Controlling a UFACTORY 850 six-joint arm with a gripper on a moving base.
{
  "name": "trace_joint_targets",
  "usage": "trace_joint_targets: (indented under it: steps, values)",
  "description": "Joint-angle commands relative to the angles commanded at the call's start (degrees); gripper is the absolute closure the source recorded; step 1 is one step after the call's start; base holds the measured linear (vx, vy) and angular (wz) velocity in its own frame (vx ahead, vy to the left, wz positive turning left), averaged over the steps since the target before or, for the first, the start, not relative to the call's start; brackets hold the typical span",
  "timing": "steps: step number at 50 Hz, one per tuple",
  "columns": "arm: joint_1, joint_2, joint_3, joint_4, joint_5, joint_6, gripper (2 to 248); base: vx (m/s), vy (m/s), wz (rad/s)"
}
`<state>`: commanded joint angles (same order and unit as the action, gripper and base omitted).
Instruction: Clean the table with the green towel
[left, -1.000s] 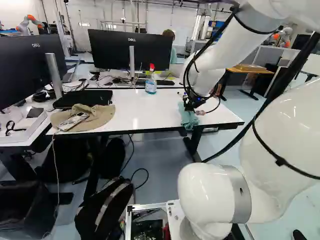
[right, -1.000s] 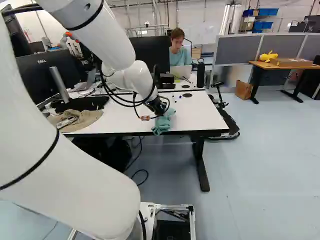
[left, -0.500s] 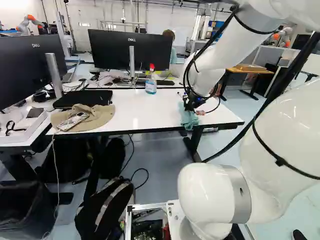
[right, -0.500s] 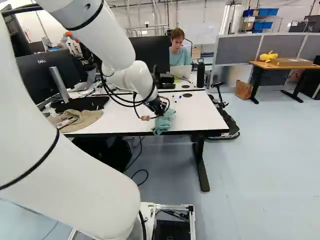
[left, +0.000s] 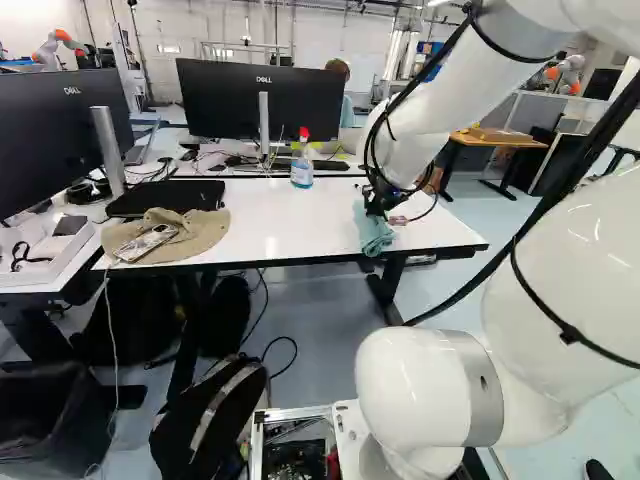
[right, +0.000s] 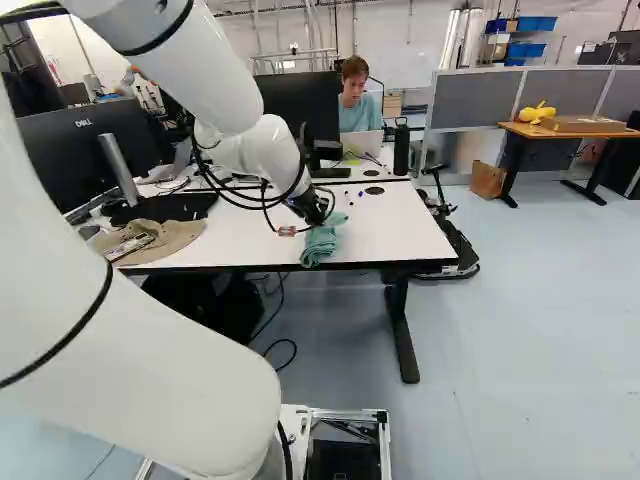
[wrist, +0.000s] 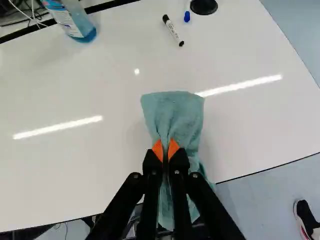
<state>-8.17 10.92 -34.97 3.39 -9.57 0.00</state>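
On the tabletop (wrist: 60, 180), by its near edge: the towel (wrist: 172, 110) lies under my claw (wrist: 165, 145); whether its near end droops over, I cannot tell.
Claw: drawn narrow, a ridge of towel pinched between my orange pads (wrist: 173, 148).
Towel: light, soft and limp, I judge; nothing to break, but it will fold under a push, so dragging should serve better than shoving.
Hold: around mid-length, far end fanned ahead of me; good for wiping. Should it slip, I would bite deeper through several folds.
Gloss: the smooth surface should let cloth glide; light downward pressure ought to keep it flat without scraping my tips.
Marker (wrist: 173, 31) and pen (wrist: 187, 16): beyond the towel's far end, likely to roll if nudged.
Bottle (wrist: 75, 22): upright, well apart; I'd steer wide of it.
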Motion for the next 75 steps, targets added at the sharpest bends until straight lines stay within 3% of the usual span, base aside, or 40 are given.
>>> trace_joint_targets:
  steps: [22, 62, 75]
  values:
    - [5.2, 2.8, -0.8, 0.0, 0.0, 0.0, 218, 0.0, 0.0, 0.0]
    - [14.3, 0.1, -3.2, 0.0, 0.0, 0.0, 218, 0.0, 0.0, 0.0]
    - [14.9, 0.0, -3.3, 0.0, 0.0, 0.0, 218, 0.0, 0.0, 0.0]
